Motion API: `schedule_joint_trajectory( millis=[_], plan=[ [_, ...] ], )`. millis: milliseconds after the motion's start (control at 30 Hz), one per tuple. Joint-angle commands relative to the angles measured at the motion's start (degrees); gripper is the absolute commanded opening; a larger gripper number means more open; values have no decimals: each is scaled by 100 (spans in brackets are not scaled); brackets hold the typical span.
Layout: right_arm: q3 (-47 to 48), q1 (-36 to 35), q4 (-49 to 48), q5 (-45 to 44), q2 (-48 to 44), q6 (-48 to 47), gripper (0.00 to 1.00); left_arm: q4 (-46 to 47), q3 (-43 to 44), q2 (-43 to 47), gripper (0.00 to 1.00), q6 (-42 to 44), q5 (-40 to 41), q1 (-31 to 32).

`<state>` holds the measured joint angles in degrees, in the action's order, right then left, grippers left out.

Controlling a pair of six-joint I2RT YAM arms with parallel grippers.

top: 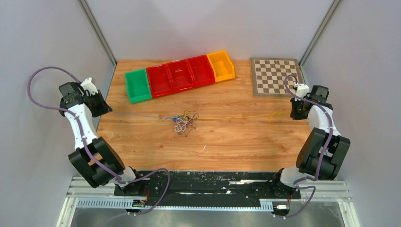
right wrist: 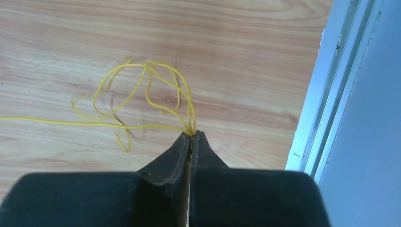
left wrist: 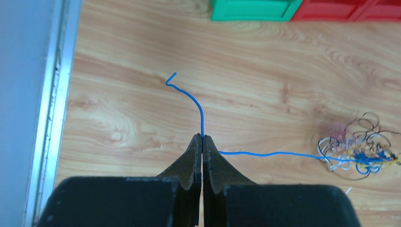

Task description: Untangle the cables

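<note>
A tangle of thin cables (top: 182,123) lies mid-table; it also shows at the right of the left wrist view (left wrist: 359,149). My left gripper (left wrist: 202,138) at the left table edge (top: 105,109) is shut on a blue cable (left wrist: 265,153) that runs right to the tangle, its free end (left wrist: 182,90) curling past the fingertips. My right gripper (right wrist: 192,134) at the right edge (top: 294,113) is shut on a yellow cable (right wrist: 142,85), whose loops lie in front of the jaws while one strand (top: 236,117) stretches left to the tangle.
A row of bins stands at the back: green (top: 138,85), three red (top: 180,75) and orange (top: 221,65). A chessboard (top: 275,76) lies at the back right. The metal frame rail (right wrist: 326,94) runs close beside the right gripper.
</note>
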<state>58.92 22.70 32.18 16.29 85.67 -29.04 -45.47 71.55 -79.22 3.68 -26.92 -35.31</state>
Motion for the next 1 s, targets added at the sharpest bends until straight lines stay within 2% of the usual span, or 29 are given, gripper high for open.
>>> schedule_joint_trajectory(
  millis=[0,100,233,367,433,533,567,600,633,667,733,800,833,933,967],
  plan=[
    [329,28,-30,197,40,-140,0,-132,-366,-161,0,589,-274,44],
    [507,-220,198,650,42,155,0,-319,-577,-144,0,662,-635,588],
    [871,-425,495,1530,-113,526,0,-192,-793,319,0,464,-1116,1371],
    [1222,-483,894,2688,-258,720,0,-349,-657,490,0,441,-1814,1679],
    [1221,-480,987,2862,-296,697,0,-412,-652,475,0,545,-1767,1692],
    [1025,-537,1099,2655,-131,415,0,-626,-705,264,0,990,-1277,1694],
    [1010,-571,1232,2530,-23,303,4,-685,-735,204,0,1098,-1213,1694],
    [1007,-581,1329,2407,86,226,16,-797,-746,99,3,1288,-1088,1694],
    [1018,-598,1420,2241,169,200,28,-854,-754,51,6,1383,-1040,1694],
    [1059,-593,1525,2083,244,182,38,-967,-755,-13,13,1603,-966,1694],
    [1173,-578,1847,1978,295,-96,46,-1154,-708,-41,26,1960,-894,1694],
    [1286,-552,2161,2018,249,-429,60,-1379,-603,-20,40,2335,-931,1687],
    [1349,-552,2289,2063,231,-540,67,-1509,-531,22,51,2518,-1007,1686],
    [1533,-583,2467,2391,213,-700,79,-1603,-446,134,73,2695,-1233,1694],
    [1569,-635,2448,2435,252,-578,81,-1593,-411,190,86,2705,-1379,1694]
  ],
)
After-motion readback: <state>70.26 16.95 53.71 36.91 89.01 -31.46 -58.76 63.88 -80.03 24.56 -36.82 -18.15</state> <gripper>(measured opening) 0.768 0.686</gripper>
